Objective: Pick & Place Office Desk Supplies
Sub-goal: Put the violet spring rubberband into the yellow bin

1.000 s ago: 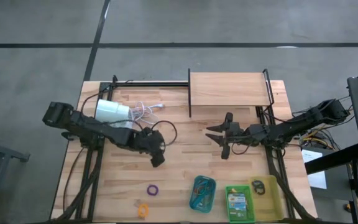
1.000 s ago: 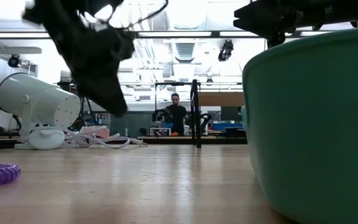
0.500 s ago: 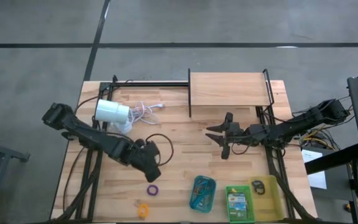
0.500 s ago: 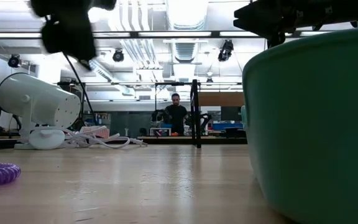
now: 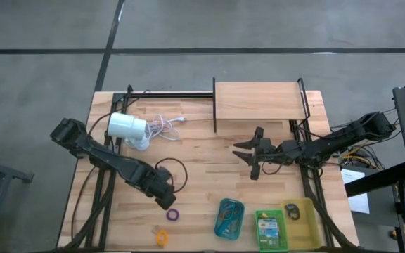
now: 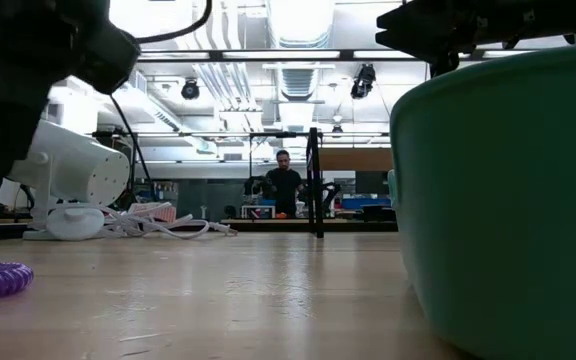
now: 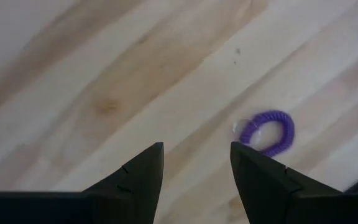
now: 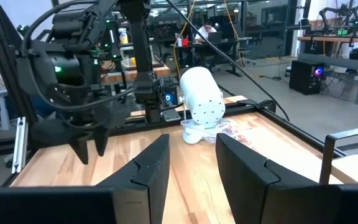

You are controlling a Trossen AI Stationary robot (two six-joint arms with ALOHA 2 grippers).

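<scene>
With my left gripper spread and empty above the table, the purple loop lies just beside it, nearside; right gripper waits, parted.

Left arm: black, slim jointed links, blocky housing at the shoulder end; a thin black cable loops out beside the wrist. Left gripper: two matte black wedge fingers, tapering to blunt tips, faceted inner faces.

Right arm: black, same jointed build, bundled cables at its base with yellow and orange strands. Right gripper: two matte black angular fingers with bevelled edges.

In the right wrist view the left arm's wrist housing shows small green lights and thick black cable loops.
</scene>
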